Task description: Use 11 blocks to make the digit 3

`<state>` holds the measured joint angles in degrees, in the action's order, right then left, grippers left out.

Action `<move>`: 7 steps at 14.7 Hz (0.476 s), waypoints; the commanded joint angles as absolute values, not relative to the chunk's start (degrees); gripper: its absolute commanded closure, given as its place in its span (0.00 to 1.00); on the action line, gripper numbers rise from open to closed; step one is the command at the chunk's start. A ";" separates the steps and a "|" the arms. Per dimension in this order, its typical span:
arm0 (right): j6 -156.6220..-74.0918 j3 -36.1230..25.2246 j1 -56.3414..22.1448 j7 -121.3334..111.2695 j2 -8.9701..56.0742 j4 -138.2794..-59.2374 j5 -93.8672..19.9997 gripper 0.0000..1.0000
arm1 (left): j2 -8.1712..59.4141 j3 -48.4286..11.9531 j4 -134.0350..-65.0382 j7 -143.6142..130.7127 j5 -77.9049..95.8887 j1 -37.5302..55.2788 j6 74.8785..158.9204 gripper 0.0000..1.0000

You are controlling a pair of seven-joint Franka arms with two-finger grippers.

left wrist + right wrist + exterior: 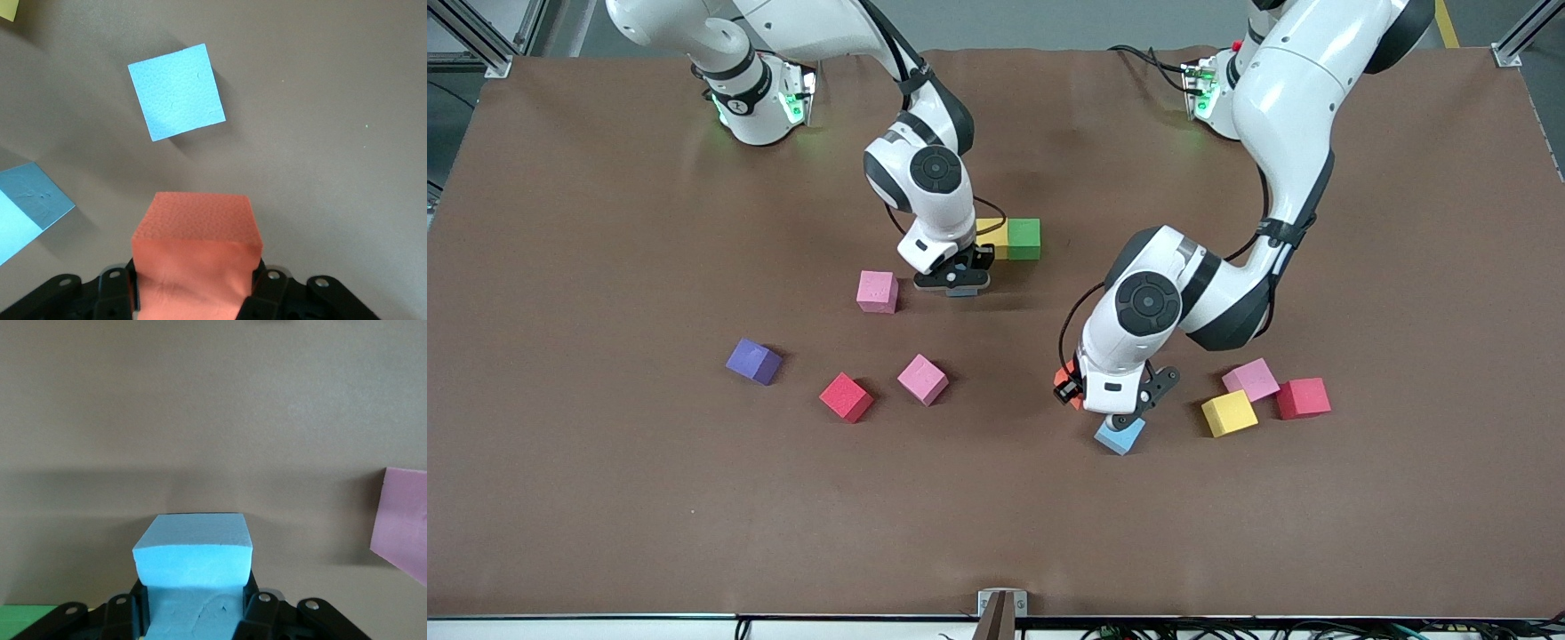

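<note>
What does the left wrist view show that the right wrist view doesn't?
Only the left wrist view: the left gripper shut on an orange block, two light blue blocks lying loose on the table, and a yellow corner at the edge.

Only the right wrist view: the right gripper shut on a light blue block, a pink block nearby, and a green block's edge.

Both: a clamped cube and the brown table.
</note>
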<state>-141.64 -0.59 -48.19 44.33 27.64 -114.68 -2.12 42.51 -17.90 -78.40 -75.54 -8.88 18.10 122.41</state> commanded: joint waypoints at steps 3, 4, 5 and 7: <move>-142.38 -0.88 -49.30 44.91 27.51 -115.93 -3.60 0.96 | 41.66 -17.93 -78.84 -76.29 -8.09 18.63 121.73 1.00; -142.38 -0.88 -49.39 44.91 27.42 -115.84 -3.69 0.96 | 41.66 -17.93 -78.84 -76.29 -8.09 18.46 121.64 1.00; -142.56 -0.88 -49.48 44.91 27.51 -115.84 -4.47 0.96 | 41.66 -17.93 -78.84 -76.38 -8.00 18.37 121.73 1.00; -143.00 -0.88 -49.92 44.91 27.51 -115.93 -5.36 0.96 | 41.66 -17.93 -78.84 -76.38 -8.00 18.54 121.64 1.00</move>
<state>-141.99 -0.56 -48.87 44.37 27.65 -115.29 -4.01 42.51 -17.95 -78.41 -75.79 -8.87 18.44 122.41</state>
